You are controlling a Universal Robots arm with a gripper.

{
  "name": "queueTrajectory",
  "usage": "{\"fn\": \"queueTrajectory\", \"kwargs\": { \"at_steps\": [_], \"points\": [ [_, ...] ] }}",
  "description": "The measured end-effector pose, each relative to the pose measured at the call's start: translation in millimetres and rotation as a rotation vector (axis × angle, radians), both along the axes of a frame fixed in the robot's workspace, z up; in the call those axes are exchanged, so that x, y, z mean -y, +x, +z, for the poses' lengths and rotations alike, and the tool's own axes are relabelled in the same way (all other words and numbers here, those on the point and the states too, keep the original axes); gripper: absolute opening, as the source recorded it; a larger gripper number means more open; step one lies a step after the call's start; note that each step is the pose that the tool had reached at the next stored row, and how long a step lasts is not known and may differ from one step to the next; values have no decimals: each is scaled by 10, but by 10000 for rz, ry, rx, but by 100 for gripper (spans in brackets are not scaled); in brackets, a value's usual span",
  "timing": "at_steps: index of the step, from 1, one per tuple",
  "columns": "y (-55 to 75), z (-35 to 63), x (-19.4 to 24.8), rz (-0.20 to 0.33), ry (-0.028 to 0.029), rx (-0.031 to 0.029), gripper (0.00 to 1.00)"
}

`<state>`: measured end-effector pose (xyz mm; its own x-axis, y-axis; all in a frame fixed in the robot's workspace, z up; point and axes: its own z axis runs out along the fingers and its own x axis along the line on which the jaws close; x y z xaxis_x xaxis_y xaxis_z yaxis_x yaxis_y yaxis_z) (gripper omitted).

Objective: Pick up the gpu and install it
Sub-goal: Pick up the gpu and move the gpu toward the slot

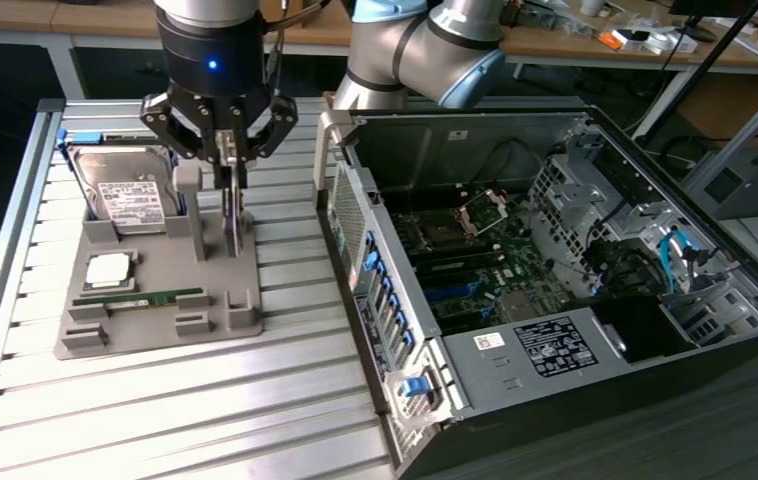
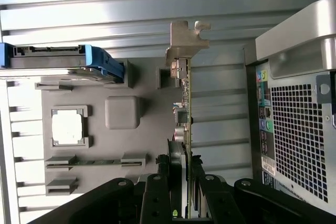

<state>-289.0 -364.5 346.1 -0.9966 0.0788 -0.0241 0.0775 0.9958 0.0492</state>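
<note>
The gpu (image 1: 232, 215) is a thin dark circuit card standing on edge over the right side of the grey holder tray (image 1: 152, 325). My gripper (image 1: 228, 160) hangs straight above it with its fingers closed on the card's upper edge. In the wrist view the gpu (image 2: 185, 103) runs away from my gripper (image 2: 181, 184), with its silvery end bracket (image 2: 185, 35) at the far end. A black finger (image 2: 156, 187) presses against each face of the board. Whether the card's lower edge still rests in the tray's slot I cannot tell.
The tray (image 2: 121, 77) also holds a silver hard drive (image 1: 132, 195) in a blue frame, a square processor (image 1: 108, 268) and a narrow green RAM stick (image 1: 139, 298). The open computer case (image 1: 419, 150) stands at the exterior view's right, and its perforated rear panel (image 2: 299, 129) lies close to the card.
</note>
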Motion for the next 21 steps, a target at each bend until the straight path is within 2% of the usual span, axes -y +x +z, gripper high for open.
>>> {"fn": "queueTrajectory", "kwargs": {
  "at_steps": [21],
  "points": [
    [0,125,0,0,6,0,27]
  ]
}}
